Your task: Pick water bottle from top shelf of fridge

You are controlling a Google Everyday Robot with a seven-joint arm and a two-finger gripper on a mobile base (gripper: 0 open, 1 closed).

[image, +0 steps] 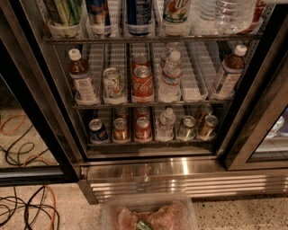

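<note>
Our tool (145, 220) is out of view. We cannot tell how far it is open, and we see nothing in it. The water bottle (231, 13) stands at the right of the top shelf (148, 40), probably kept upright by the front rail and white dividers. Loose cables (27, 211) lie on the speckled floor (252, 215).

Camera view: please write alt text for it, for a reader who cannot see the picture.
A drinks fridge holds cans and small bottles on wire racks; the large clear water bottle stands at the right end of the top shelf. The end effector is not in view.
</note>
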